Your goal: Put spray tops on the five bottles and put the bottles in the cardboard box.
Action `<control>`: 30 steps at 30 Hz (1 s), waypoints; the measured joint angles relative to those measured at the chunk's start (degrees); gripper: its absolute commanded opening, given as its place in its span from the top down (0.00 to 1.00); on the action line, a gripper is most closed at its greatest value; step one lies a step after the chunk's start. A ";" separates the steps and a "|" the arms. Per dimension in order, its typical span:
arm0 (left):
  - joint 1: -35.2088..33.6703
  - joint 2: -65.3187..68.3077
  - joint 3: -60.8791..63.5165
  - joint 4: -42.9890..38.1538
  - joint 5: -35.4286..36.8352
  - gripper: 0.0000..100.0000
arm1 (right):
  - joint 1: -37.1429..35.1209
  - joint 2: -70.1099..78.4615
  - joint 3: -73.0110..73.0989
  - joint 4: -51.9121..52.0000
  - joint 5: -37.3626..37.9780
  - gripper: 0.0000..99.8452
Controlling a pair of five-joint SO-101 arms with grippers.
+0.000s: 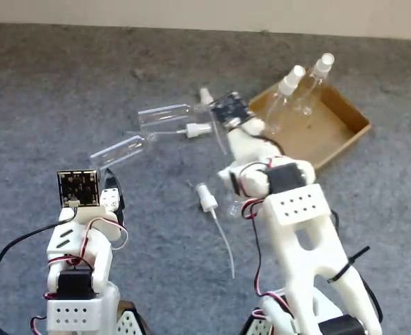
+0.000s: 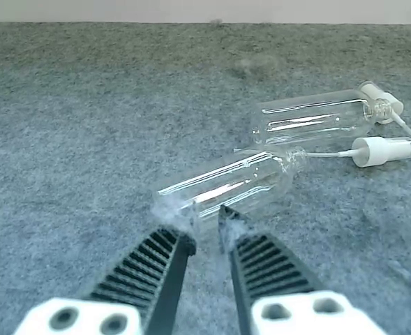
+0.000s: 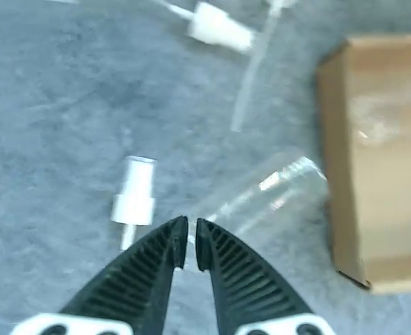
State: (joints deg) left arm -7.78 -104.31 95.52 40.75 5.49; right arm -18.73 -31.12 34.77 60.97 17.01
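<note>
Toward the surface's far edge, the cardboard box holds two capped bottles. Capping looks to be the step in hand: the left tool, slightly open, fronts an uncapped bottle, while the right tool sits nearly closed by a second bare bottle. Next probably calls for a firm grip and a spray top.

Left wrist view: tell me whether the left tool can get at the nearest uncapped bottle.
Probably yes. The bottle lies on its side on the carpet just ahead of the left tool, base end toward it, with nothing between them.
</note>
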 measured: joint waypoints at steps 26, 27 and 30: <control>0.00 0.00 0.00 0.00 0.00 0.99 | 10.02 5.01 16.79 -8.00 10.20 0.98; 0.00 0.00 0.00 0.00 0.00 0.99 | 9.58 5.01 17.23 -9.41 10.20 0.98; 0.00 0.00 0.00 0.00 0.00 0.99 | 7.65 5.19 17.93 -12.04 10.20 0.98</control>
State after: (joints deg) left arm -7.78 -104.31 95.52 40.75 5.49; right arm -11.08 -25.93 52.70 48.92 27.21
